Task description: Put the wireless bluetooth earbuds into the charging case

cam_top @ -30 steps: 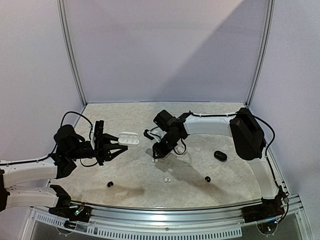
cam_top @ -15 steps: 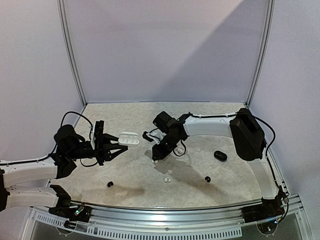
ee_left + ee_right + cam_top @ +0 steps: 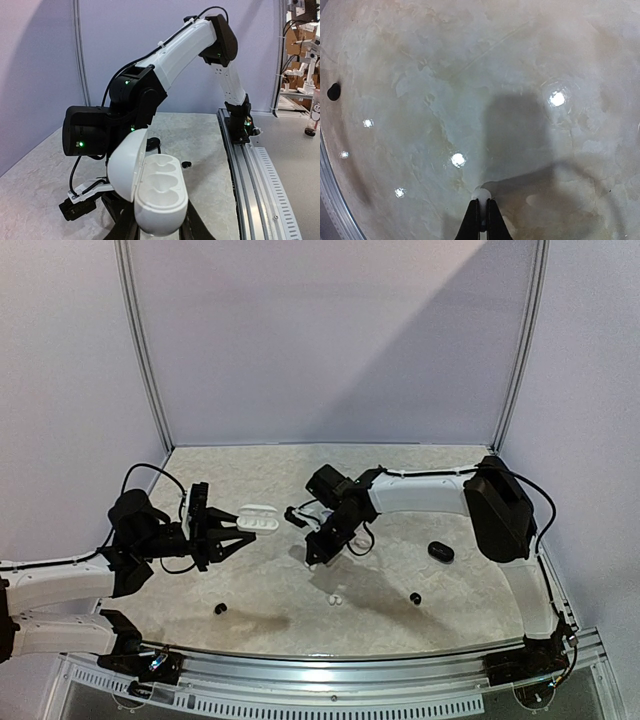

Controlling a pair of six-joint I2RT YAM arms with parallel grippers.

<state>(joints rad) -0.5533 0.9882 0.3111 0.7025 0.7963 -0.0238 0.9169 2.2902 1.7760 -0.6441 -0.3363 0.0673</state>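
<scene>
My left gripper [image 3: 238, 527] is shut on a white charging case [image 3: 258, 519] and holds it above the table. In the left wrist view the case [image 3: 159, 192] has its lid [image 3: 124, 162] open to the left and its sockets are empty; the left gripper [image 3: 157, 231] grips it from below. My right gripper [image 3: 309, 554] is shut on a white earbud [image 3: 481, 194], still at the table top, to the right of the case. Another white earbud [image 3: 334, 598] lies on the table. Black earbuds [image 3: 221, 608] [image 3: 415, 597] lie nearer the front.
A black pebble-like case [image 3: 440, 552] lies on the table at the right. A black earbud [image 3: 334, 91] shows at the left edge of the right wrist view. The front rail [image 3: 330, 665] runs along the near edge. Walls enclose the back and sides.
My right gripper has shifted slightly toward the front and shut on the white earbud. The left arm and case have not moved.
</scene>
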